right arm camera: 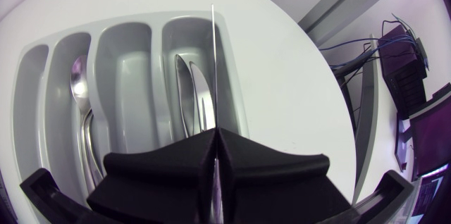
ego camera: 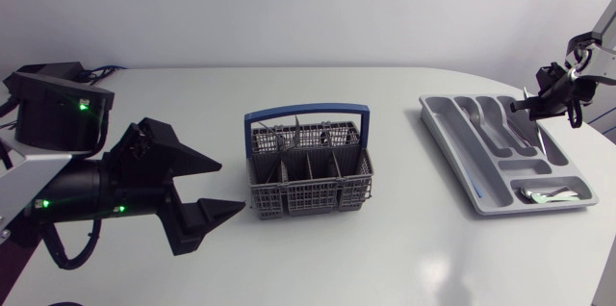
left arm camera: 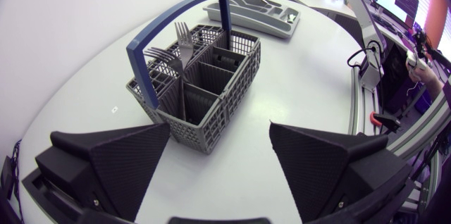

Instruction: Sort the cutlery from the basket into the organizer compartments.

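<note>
The right gripper (right arm camera: 213, 143) had clamped its wedge fingers on a thin steel knife (right arm camera: 212, 62), edge-on above the moulded grey plastic organizer (ego camera: 452, 118) at the right edge of the glossy white tabletop (ego camera: 385, 258). The left gripper (ego camera: 231, 186) gaped beside the grey mesh basket (ego camera: 310, 193), mid-tabletop, which held steel forks (left arm camera: 180, 41).

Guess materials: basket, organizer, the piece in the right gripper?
Basket: likely moulded plastic, matte grey lattice walls, blue handle. Organizer: probably plastic too, smooth light grey with soft sheen and rounded compartments. Piece held in the right gripper: looks like polished metal, thin bright edge; seen edge-on, so type unclear.
</note>
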### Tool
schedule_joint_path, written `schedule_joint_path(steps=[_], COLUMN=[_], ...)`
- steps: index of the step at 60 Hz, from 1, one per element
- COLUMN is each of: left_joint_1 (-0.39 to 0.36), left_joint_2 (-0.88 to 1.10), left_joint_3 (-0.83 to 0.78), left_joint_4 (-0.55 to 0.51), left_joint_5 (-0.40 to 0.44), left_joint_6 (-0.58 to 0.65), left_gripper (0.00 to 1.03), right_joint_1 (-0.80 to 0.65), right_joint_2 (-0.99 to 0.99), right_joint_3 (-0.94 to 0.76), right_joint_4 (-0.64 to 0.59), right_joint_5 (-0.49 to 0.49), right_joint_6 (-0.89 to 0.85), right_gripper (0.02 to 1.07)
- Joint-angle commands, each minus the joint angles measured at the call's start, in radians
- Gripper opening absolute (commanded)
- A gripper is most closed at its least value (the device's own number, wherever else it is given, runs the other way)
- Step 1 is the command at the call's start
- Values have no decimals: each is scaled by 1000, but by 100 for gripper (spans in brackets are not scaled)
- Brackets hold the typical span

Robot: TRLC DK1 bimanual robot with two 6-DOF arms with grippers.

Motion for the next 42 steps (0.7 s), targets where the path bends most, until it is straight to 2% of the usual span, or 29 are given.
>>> schedule_joint_path(steps=[1, 8, 16, 28, 35, 42], left_joint_1=[2, 4, 4, 4, 1, -7], left_joint_2=[6, 5, -1, -12, -15, -17], left_joint_3=[-8, -8, -5, 0, 8, 15], left_joint_4=[-10, -11, -20, -31, -36, -37], left_joint_5=[0, 0, 0, 0, 0, 0], left_joint_6=[-18, -18, -18, -18, -15, -15], left_gripper=[98, 98, 98, 98, 98, 98], right_joint_1=[21, 30, 38, 33, 24, 16], right_joint_2=[25, 30, 35, 19, -31, -153], right_joint_3=[24, 26, 26, 24, -16, -163], right_joint_4=[-19, -17, -16, -16, -5, 66], right_joint_5=[4, 7, 24, 28, 22, -2], right_joint_6=[30, 33, 35, 38, 39, 33], right_gripper=[8, 9, 31, 47, 51, 53])
